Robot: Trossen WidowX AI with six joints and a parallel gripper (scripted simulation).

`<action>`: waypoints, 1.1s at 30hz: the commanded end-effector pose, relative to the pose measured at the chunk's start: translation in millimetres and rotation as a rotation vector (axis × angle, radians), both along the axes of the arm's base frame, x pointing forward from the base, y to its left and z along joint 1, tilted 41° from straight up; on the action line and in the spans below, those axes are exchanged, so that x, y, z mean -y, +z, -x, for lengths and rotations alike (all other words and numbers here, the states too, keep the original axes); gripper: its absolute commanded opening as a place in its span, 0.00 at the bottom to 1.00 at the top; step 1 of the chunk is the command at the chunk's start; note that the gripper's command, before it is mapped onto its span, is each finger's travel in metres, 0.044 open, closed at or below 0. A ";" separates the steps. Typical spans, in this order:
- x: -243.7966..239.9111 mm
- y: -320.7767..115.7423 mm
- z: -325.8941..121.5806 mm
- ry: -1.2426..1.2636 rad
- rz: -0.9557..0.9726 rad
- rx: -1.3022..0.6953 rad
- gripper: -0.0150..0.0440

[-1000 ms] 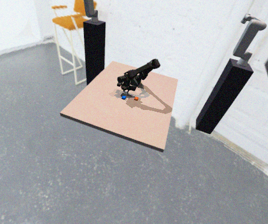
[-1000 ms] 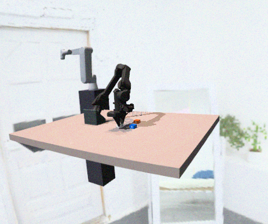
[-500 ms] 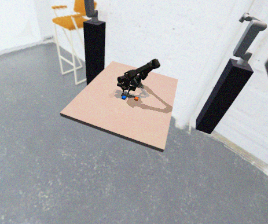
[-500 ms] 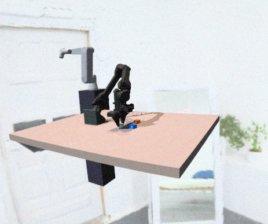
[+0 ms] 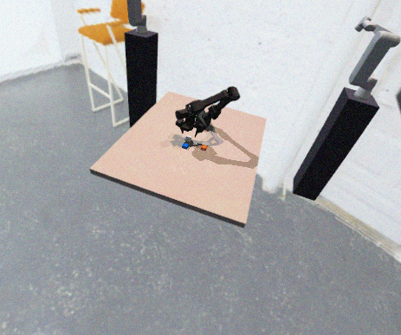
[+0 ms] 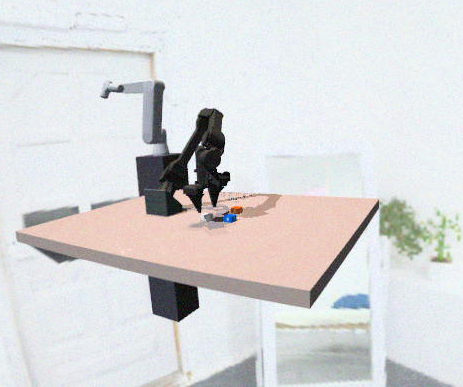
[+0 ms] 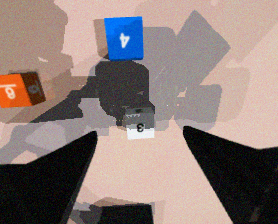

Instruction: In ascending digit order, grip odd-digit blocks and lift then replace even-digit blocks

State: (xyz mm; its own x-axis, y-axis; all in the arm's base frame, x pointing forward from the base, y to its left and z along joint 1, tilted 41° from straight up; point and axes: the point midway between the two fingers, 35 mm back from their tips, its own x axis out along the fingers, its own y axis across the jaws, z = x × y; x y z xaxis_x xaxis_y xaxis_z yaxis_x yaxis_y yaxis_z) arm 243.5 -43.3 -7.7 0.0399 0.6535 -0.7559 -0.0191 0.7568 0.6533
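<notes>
The white block [image 5: 188,138] [image 6: 207,217] [image 7: 134,133] shows a 3 and sits on the table, partly in shadow. My gripper [image 5: 189,134] [image 6: 207,209] [image 7: 140,132] is open and empty. Its fingertips are a little above the white block, one to each side of it in the wrist view, with gaps on both sides. The blue block [image 5: 185,145] [image 6: 229,218] [image 7: 132,50] shows a 4 and lies beyond the white block in the wrist view. The orange block [image 5: 203,147] [image 6: 236,209] [image 7: 19,95] lies at the left of the wrist view. Its digit looks like a 6 or a 9; I cannot tell which.
The blocks stand near one another on the pink table top [image 5: 167,171] [image 6: 273,243] [image 7: 135,170]. The arm's shadow falls across and around them. Two grey arms on black pedestals [image 5: 141,72] [image 5: 332,145] and an orange chair [image 5: 100,33] stand off the table.
</notes>
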 end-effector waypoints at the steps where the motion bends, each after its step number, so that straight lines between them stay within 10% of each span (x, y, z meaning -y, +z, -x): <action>1: 6.3 7.8 -2.3 0.008 0.008 0.014 0.93; 12: 59.1 69.1 1.4 0.008 0.011 0.012 0.46; 33: 45.5 85.8 -74.5 0.008 0.010 0.017 0.46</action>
